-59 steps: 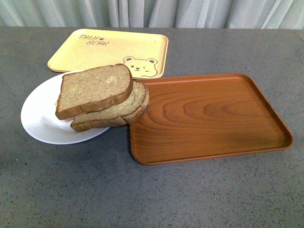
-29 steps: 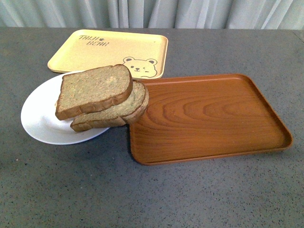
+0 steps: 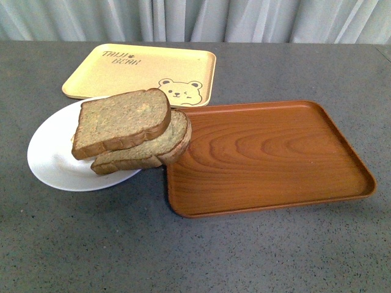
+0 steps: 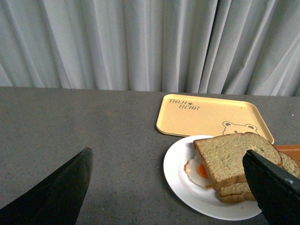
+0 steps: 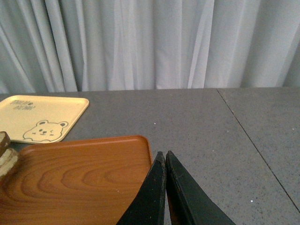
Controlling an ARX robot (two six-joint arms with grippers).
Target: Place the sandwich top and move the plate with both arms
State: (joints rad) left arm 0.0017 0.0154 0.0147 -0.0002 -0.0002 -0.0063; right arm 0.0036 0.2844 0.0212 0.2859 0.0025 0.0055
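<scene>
front view, neither arm in frame. far left on the grey table [image 3: 91, 244] we note the plate [image 3: 52, 160], white and round. on it lies a long slice [image 3: 174, 139] of bread, and the sandwich top [image 3: 122, 119] rests across that slice, tilted, its left end overhanging. the long slice's right end reaches past the plate rim to the edge of the wood-grain tray [image 3: 269, 155]. behind the plate, just beside its far rim, sits the yellow bear tray [image 3: 140, 70]; we cannot tell whether they touch. the wood-grain tray fills the right half, bare.

left wrist view: the left hand [image 4: 167, 153] is spread wide, holding nothing, well short of the plate [image 4: 180, 178]. a fried egg [image 4: 197, 169] peeks out under the sandwich top [image 4: 234, 157].

right wrist view: the right hand [image 5: 165, 154] has its fingers pressed together, nothing between them, above the table just off the wood-grain tray [image 5: 75, 173]. pale curtain [image 5: 140, 42] behind.
</scene>
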